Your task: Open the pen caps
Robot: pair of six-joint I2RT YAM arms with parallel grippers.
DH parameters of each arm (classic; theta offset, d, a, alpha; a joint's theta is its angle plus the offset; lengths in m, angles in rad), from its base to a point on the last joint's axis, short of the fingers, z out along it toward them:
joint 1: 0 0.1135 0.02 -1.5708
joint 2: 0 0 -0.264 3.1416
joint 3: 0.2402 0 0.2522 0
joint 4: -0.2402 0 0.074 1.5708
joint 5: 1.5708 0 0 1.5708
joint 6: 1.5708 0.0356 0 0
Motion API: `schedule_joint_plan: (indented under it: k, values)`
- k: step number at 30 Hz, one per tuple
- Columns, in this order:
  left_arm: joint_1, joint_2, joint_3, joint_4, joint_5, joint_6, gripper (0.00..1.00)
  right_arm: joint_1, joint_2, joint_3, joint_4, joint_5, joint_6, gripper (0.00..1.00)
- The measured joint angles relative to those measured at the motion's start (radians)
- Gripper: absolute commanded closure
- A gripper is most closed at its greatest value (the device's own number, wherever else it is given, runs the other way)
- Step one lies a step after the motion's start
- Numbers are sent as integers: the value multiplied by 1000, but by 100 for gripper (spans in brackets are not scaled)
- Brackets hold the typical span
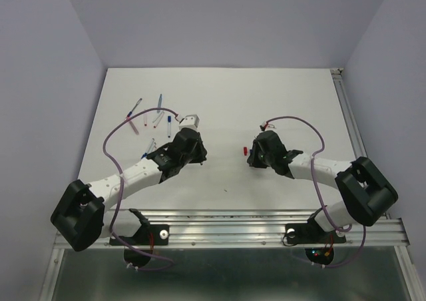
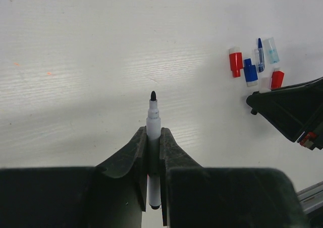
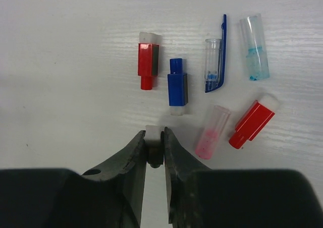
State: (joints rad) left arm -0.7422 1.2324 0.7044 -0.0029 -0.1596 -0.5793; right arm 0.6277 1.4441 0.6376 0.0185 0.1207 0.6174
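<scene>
My left gripper [image 2: 153,133] is shut on a thin white pen barrel [image 2: 153,118]; its bare black tip points away over the table. My right gripper [image 3: 154,137] is opening around a short dark pen cap with a white end [image 3: 152,132]. Beyond it several loose pen caps lie on the table: a red one [image 3: 148,60], a dark blue one [image 3: 177,88], a clear one with a blue clip [image 3: 214,61], a light blue one [image 3: 254,49], a pinkish clear one [image 3: 212,132] and another red one [image 3: 252,120]. From above, both grippers [image 1: 198,156] [image 1: 251,156] sit mid-table, a short gap apart.
Several capped pens [image 1: 148,118] lie scattered at the back left of the white table [image 1: 293,101]. The loose caps [image 2: 252,66] lie at the left of and beneath the right gripper's black body [image 2: 292,112]. A metal rail [image 1: 266,222] runs along the near edge.
</scene>
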Motion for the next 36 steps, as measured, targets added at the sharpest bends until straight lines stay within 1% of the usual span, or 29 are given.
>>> schedule_joint_plan:
  k: [3, 5, 6, 11, 13, 14, 17, 18, 21, 22, 26, 28, 32, 36]
  values:
    - [0, -2, 3, -18, -16, -5, 100, 2, 11, 0, -17, 19, 2, 67]
    - [2, -2, 8, -37, -34, -10, 100, 2, 11, 0, -21, 25, 3, 66]
    - [4, -2, 11, -45, -39, -11, 100, 2, 11, 0, -26, 28, 3, 61]
    - [10, -2, 43, -82, -87, -28, 100, 2, 8, 0, -50, 28, 3, 57]
    - [19, -2, 58, -97, -108, -36, 100, 2, -6, 0, -67, 28, 3, 50]
    - [26, -2, 64, -103, -116, -40, 100, 2, -19, 0, -76, 27, 3, 48]
    - [54, -1, 83, -123, -142, -51, 100, 2, -87, 1, -98, 28, 3, 45]
    - [71, 2, 97, -136, -156, -56, 100, 2, -108, 1, -100, 28, 2, 36]
    - [109, 25, 142, -161, -179, -75, 100, 2, -193, 3, -117, 38, -2, 17]
    - [131, 40, 162, -169, -185, -80, 100, 2, -227, 3, -124, 46, -5, 0]
    - [211, 97, 217, -173, -185, -77, 100, 2, -333, 3, -131, 72, -18, 0]
    - [286, 138, 248, -169, -178, -53, 100, 2, -359, 3, -131, 83, -23, 0]
    - [414, 218, 314, -143, -136, 22, 100, 2, -362, 3, -134, 98, -38, 0]
    - [517, 291, 358, -89, -104, 105, 100, 2, -357, -2, -126, 96, -58, 0]
